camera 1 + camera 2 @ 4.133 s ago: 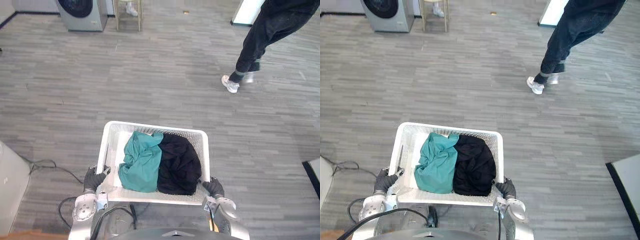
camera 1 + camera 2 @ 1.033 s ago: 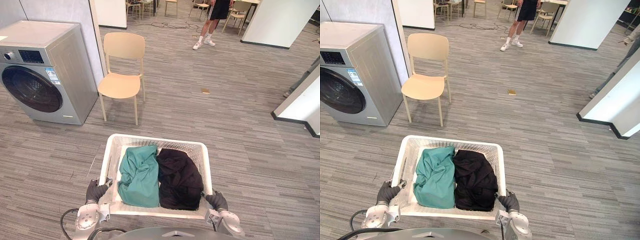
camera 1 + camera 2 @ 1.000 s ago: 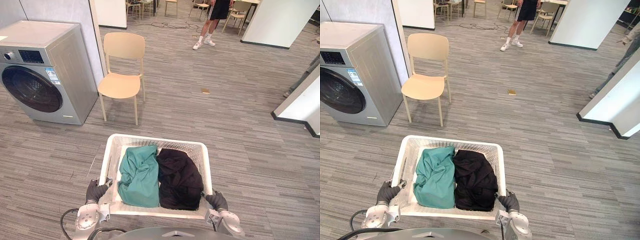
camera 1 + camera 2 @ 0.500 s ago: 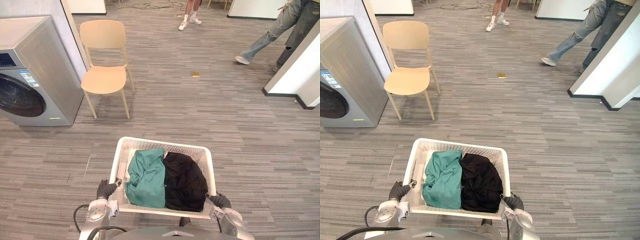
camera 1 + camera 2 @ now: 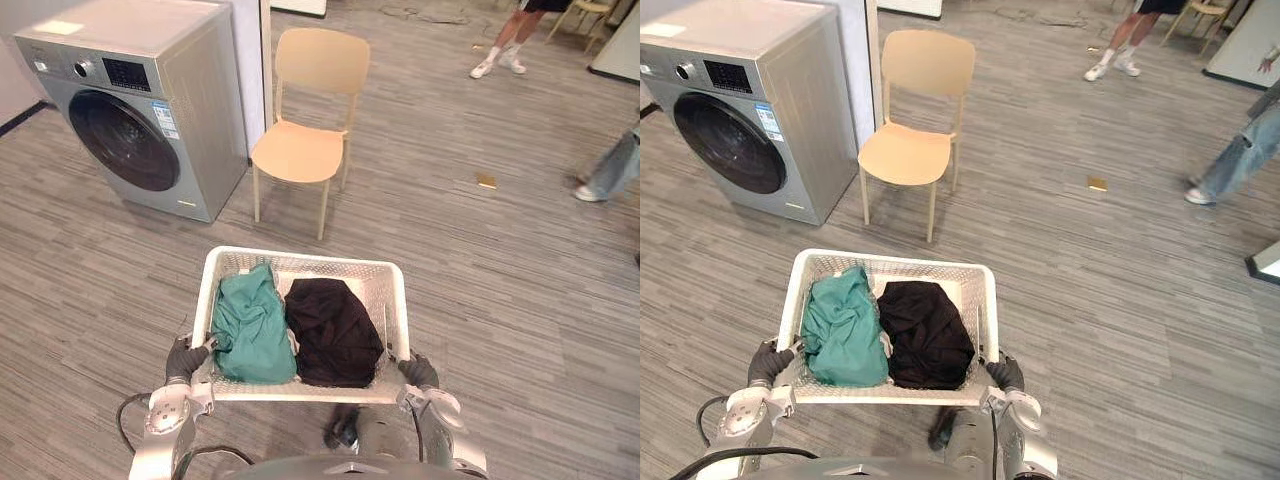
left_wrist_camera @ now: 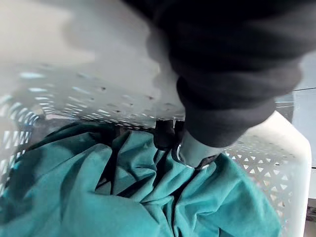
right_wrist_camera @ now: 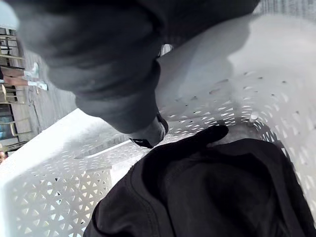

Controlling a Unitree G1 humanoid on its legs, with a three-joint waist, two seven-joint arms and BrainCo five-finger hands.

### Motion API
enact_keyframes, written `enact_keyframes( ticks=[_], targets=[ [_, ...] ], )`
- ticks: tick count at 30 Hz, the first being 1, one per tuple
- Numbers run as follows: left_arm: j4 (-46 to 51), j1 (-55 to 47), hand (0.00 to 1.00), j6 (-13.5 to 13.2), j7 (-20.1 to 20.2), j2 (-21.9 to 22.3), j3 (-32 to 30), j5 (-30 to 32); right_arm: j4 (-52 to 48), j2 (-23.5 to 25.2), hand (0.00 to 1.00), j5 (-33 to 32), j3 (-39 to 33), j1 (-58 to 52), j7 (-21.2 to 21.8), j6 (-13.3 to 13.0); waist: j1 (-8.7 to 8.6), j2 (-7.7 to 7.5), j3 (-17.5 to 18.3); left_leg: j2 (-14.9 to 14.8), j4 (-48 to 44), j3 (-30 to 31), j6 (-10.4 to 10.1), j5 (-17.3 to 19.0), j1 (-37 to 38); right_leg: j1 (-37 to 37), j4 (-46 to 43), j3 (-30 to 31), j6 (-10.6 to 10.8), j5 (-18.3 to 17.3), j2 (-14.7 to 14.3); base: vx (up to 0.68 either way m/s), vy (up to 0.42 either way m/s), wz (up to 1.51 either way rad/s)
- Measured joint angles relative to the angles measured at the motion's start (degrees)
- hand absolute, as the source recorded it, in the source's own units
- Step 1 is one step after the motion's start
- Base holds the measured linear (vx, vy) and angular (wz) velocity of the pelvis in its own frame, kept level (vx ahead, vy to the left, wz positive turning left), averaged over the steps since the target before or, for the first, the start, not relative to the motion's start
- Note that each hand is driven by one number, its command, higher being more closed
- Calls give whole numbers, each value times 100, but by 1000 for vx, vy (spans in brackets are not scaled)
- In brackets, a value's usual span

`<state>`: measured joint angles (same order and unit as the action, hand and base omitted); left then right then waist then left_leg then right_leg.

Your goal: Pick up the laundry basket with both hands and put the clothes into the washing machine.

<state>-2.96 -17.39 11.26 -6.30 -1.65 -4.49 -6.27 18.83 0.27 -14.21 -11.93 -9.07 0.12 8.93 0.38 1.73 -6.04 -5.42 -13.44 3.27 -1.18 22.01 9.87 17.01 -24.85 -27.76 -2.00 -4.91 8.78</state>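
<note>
Grip of left hand [image 5: 187, 358] and right hand [image 5: 419, 371] closed round laundry basket [image 5: 398, 300] rim, grey plank floor [image 5: 510, 300], washing machine [image 5: 150, 110], chair [image 5: 298, 152] ahead

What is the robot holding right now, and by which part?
The laundry basket: left hand on its left rim, right hand on its right rim.

White basket [image 5: 300, 255] w/ teal+black clothes [image 5: 248, 330]
</note>
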Motion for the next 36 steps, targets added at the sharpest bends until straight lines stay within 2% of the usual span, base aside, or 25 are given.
enact_keyframes(
  ticks=[2, 3, 4, 5, 6, 8, 9, 12, 13, 14, 15, 16, 17, 19, 21, 22, 24, 26, 28, 29, 30, 31, 32, 33, 36],
  targets=[
    [-21, -7, 100, 10, 26, 190, 5, 21, -41, -126, 100, 0, -5, -69, -15, 9, -108, 66, -32, -64, -562, 0, -111, -207, -1, -116, -701, -137, -37, -360, 199, 642, -136, 35],
    [-73, -46, 100, 9, 45, 301, 49, 33, -239, -217, 100, -7, -2, -236, -13, 1, -192, 223, -50, -177, -1532, -109, -135, -300, -120, -230, -1018, -276, 62, -677, 75, 560, -176, 45],
    [-25, -99, 100, 7, 64, 290, 54, 32, -360, -195, 100, -12, 9, -350, -10, 0, -138, 304, -14, -341, -2350, -171, -264, -417, -372, -519, -509, -306, 28, -610, -115, 562, -214, 12],
    [-1, -156, 100, -5, 82, 317, 40, 30, -605, -213, 100, -19, 80, -533, -20, -9, -99, 460, -59, -636, -3967, -277, -289, -1348, -947, -1091, -182, -366, 6, -878, -429, 485, -107, -46],
    [27, -253, 100, -17, 94, 316, -4, 5, -679, -238, 100, -28, 178, -585, -28, -7, 44, 455, -65, -842, -5113, -307, -466, -2118, -1454, -1460, 37, -186, 3, -1008, -606, 591, -117, -56],
    [32, -241, 100, -19, 142, 287, -6, -5, -668, -238, 100, -123, 177, -592, -60, -5, 108, 386, -120, -915, -6011, -494, -189, -1800, -2127, -1964, 335, -23, 131, -1102, -621, 501, -33, -48],
    [28, -251, 100, -23, 165, 266, -16, -8, -649, -242, 100, -129, 177, -581, -71, -3, 234, 287, -134, -1010, -6027, -800, -26, -1365, -2725, -2405, 785, 181, 219, -1055, -569, 537, -6, -53],
    [-5, -224, 100, -44, 167, 271, -127, -42, -340, -247, 100, -131, 183, -270, -69, 8, 406, 132, -225, -1002, -4529, -979, -137, -951, -3346, -2905, 1313, 501, 417, -941, -334, 568, 139, -81],
    [-7, -217, 100, -44, 162, 271, -194, -42, -177, -269, 100, -131, 237, -105, -70, 20, 499, 81, -258, -978, -2737, -1033, -255, -1073, -3378, -3134, 1519, 612, 528, -897, -146, 574, 267, -80],
    [-6, -223, 100, -44, 162, 274, -217, -42, -186, -269, 100, -132, 254, -112, -68, 20, 525, 73, -250, -938, -1936, -1022, -299, -1285, -3317, -3229, 1591, 670, 657, -901, -80, 715, 364, -80],
    [-10, -226, 100, -47, 162, 281, -222, -41, -164, -301, 100, -133, 249, -124, -66, 10, 553, 109, -220, -817, -980, -931, -491, -2077, -3150, -3395, 1702, 747, 876, -941, -25, 483, 272, -31],
    [-183, -132, 100, -40, 151, 117, -287, -37, 127, -139, 100, -133, 242, -17, -89, -3, 503, -285, -150, -460, -1138, -1036, -359, -2129, -3098, -3554, 1845, 862, 997, -822, 388, 716, 381, -9],
    [-262, 1, 100, -18, 152, 64, -332, -41, 237, -109, 100, -129, 235, 76, -93, 5, 398, -383, -127, -382, -1611, -1058, -181, -1789, -3269, -3481, 1696, 1004, 996, -490, 516, 581, 317, 2],
    [-257, -20, 100, -18, 144, 60, -383, -49, 247, -61, 100, -115, 235, 141, -115, 11, 465, -424, -134, -366, -2239, -1151, -15, -1265, -3280, -3347, 1106, 1352, 1024, -107, 696, 573, 340, -14],
    [-234, -17, 100, -19, 143, -15, -384, -63, 284, -13, 100, -115, 235, 160, -113, 10, 440, -422, -147, -264, -2226, -1207, 149, -906, -2826, -2715, -522, 1821, 977, 714, 915, 512, 326, 2],
    [-225, -14, 100, -20, 143, -57, -384, -66, 310, 27, 100, -116, 234, 162, -110, 4, 413, -377, -176, -239, -2138, -1210, 204, -851, -2661, -2486, -1078, 1956, 977, 816, 934, 318, 160, 25],
    [-147, -43, 100, -22, 113, -220, -413, -67, 393, 174, 100, -114, 249, 157, -79, -3, 378, -359, -291, -183, -1554, -1333, 232, -720, -1796, -1563, -3125, 2027, 710, 342, 920, 388, 138, 11],
    [106, -283, 100, -21, 73, -245, -443, -65, 456, 226, 100, -113, 295, 155, -26, 0, 385, -377, -302, -195, -1150, -1504, 140, -599, -1234, -957, -3558, 1711, 515, -110, 890, 320, 45, -25],
    [228, -375, 100, -21, 47, -246, -458, -65, 447, 238, 100, -112, 329, 211, -8, 0, 382, -369, -310, -261, -994, -1642, 92, -460, -941, -471, -3052, 1215, 468, -535, 774, 272, -90, -33],
    [229, -380, 100, -21, 47, -247, -474, -65, 448, 244, 100, -114, 334, 209, -4, 2, 367, -354, -324, -324, -907, -1725, 18, -402, -808, -388, -2104, 827, 453, -647, 588, 253, -170, -23],
    [227, -387, 100, -21, 48, -247, -481, -65, 449, 248, 100, -116, 337, 206, -5, 2, 348, -388, -311, -315, -828, -1757, -67, -355, -703, -431, -1107, 509, 389, -578, 473, 218, -166, -16],
    [226, -377, 100, -19, 50, -247, -483, -65, 445, 246, 100, -116, 344, 209, -9, 2, 279, -515, -287, -250, -814, -1754, -210, -266, -601, -490, 20, 244, 137, -47, 354, 298, -194, 7],
    [158, -331, 100, -6, 53, -209, -476, -62, 451, 189, 100, -117, 344, 202, -23, 0, 218, -521, -265, -266, -829, -1688, -284, -209, -548, -615, 100, 289, 131, 189, 265, 326, -151, -1],
    [131, -342, 100, 18, 57, -9, -435, -30, 394, 58, 100, -117, 373, 194, -35, 2, 225, -284, -208, -428, -683, -1608, -363, -252, -473, -716, 296, 200, 101, 190, 32, 382, -156, -5],
    [137, -169, 100, 15, 59, 284, -440, 94, 20, -90, 100, -118, 340, 120, -59, 1, 237, -112, -229, -583, -515, -1533, -488, -337, -291, -733, 148, 158, 22, -98, -156, 297, -122, -9]
  ],
)
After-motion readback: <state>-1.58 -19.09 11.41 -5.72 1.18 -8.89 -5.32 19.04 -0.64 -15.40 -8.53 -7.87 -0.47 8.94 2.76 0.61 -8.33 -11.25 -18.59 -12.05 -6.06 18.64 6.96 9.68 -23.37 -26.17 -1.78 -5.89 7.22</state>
